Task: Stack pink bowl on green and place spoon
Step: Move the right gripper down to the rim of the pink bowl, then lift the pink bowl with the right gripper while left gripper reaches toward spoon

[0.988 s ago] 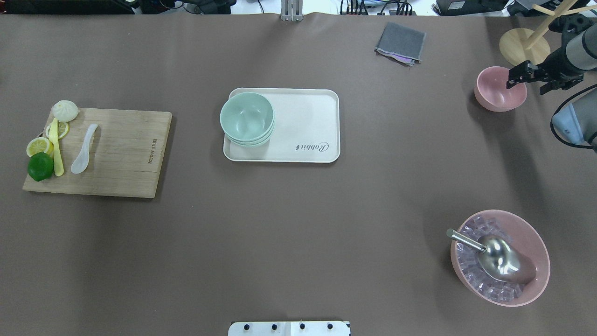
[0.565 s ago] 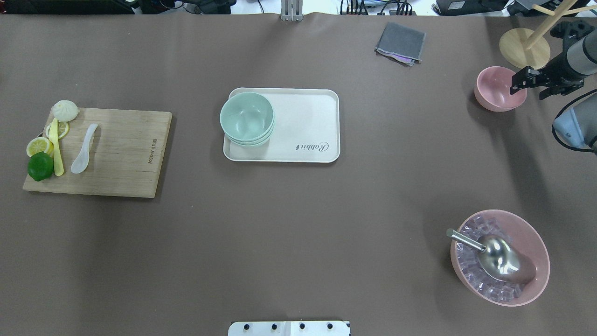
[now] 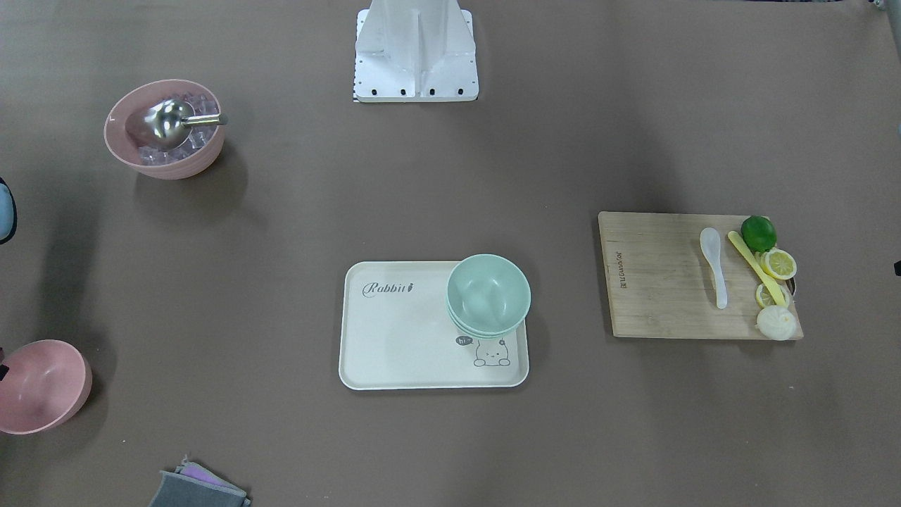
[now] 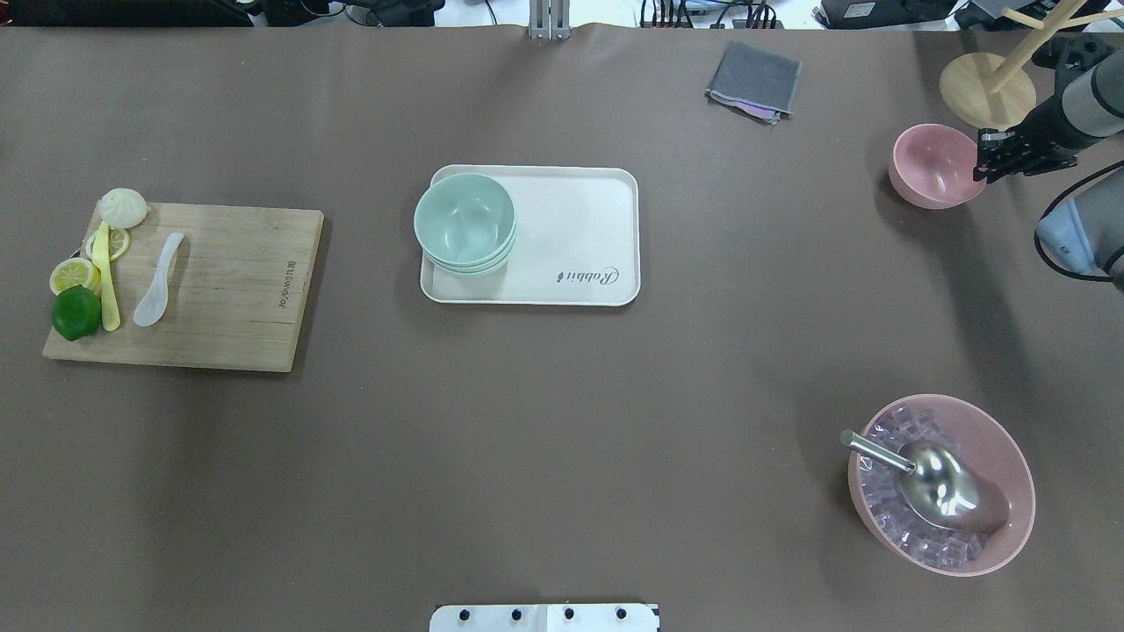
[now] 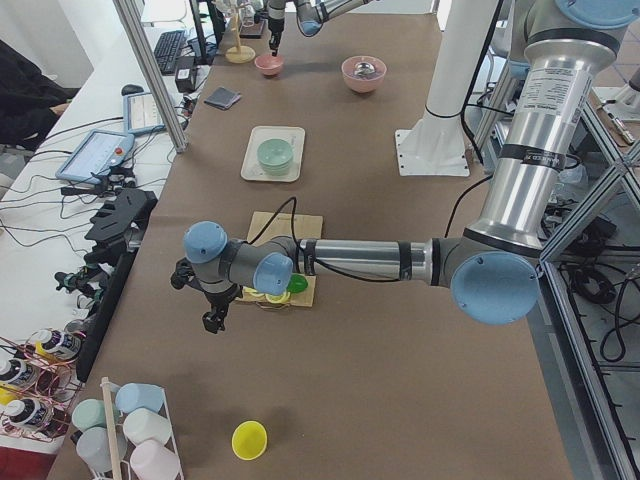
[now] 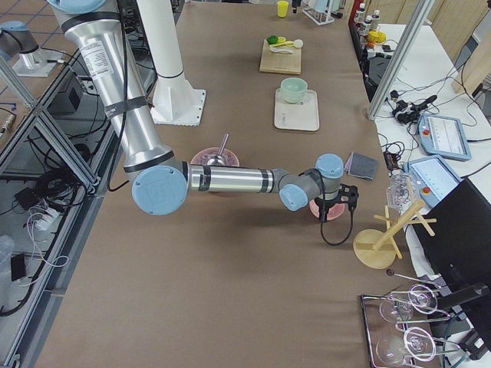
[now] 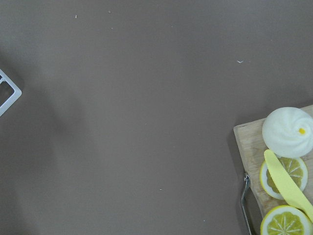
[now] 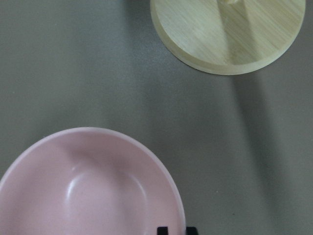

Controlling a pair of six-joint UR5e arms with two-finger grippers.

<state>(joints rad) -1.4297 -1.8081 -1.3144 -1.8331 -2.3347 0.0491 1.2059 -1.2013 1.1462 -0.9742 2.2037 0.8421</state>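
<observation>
The plain pink bowl (image 4: 931,165) stands at the far right of the table, and also shows in the right wrist view (image 8: 93,191). My right gripper (image 4: 984,163) is at its right rim, with both fingertips (image 8: 162,230) closed across the rim. The mint-green bowls (image 4: 464,219) sit nested on the left end of a cream tray (image 4: 580,237). The white spoon (image 4: 158,281) lies on a wooden cutting board (image 4: 237,290) at the left. My left gripper (image 5: 213,318) hangs beyond the board's outer end; I cannot tell if it is open or shut.
A larger pink bowl with clear cubes and a steel scoop (image 4: 944,487) stands at the near right. A wooden stand's base (image 4: 986,88) is just behind the pink bowl. A grey cloth (image 4: 755,81) lies at the back. A lime, lemon slices, a bun and a yellow utensil (image 4: 107,281) sit at the board's left edge.
My right gripper has come down a little at the bowl's right rim and its fingers have narrowed onto the rim. The bowl has shifted slightly left.
</observation>
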